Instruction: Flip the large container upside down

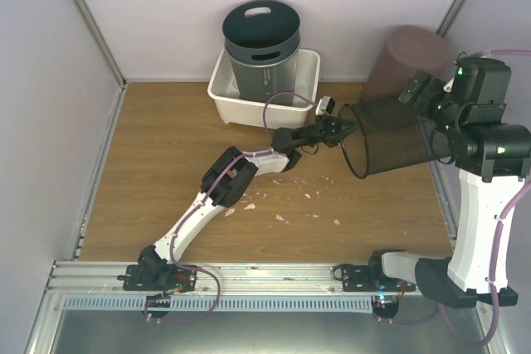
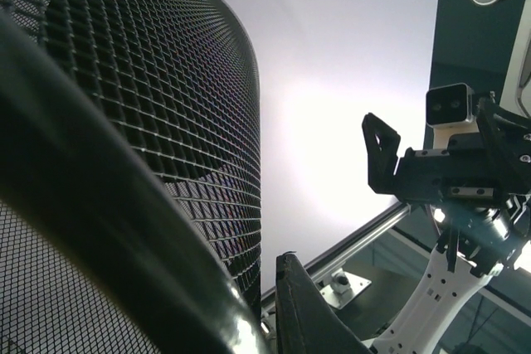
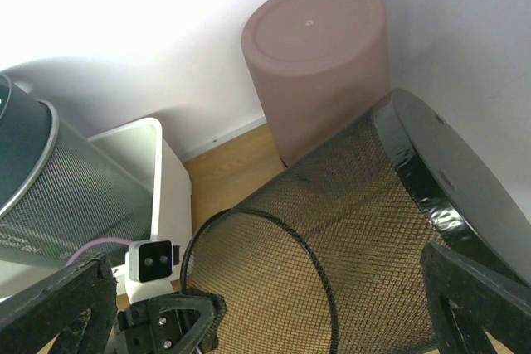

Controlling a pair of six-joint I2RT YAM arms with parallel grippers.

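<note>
Your left gripper (image 1: 340,128) is pressed together on the rim of the mesh basket (image 1: 390,147), pinching it at the edge nearest the middle of the table (image 1: 166,163). In the left wrist view the thick black rim (image 2: 124,230) runs right beside the one finger (image 2: 307,312) you can see.

Your right gripper (image 3: 265,300) is spread wide. Its two fingers (image 3: 58,304) sit at the lower corners of the right wrist view with the basket between them, and neither one visibly touches it.

The basket is black wire mesh, a round, slightly tapered shape with a solid dark base (image 3: 448,180) and a thick hoop around the mouth. It is tipped on its side on the right of the table. The mouth faces your left arm and the base points toward your right arm. You can see through its mesh side from the right wrist, and nothing shows inside. Whether its side rests on the wood, you cannot tell.

Behind it, in the back right corner, a brown bin (image 1: 411,55) stands with its closed end up. At the back centre, a grey bin (image 1: 261,55) with handle slots stands upright inside a white tub (image 1: 224,93). Small white scraps (image 1: 282,217) lie scattered on the table in front of your left arm.
</note>
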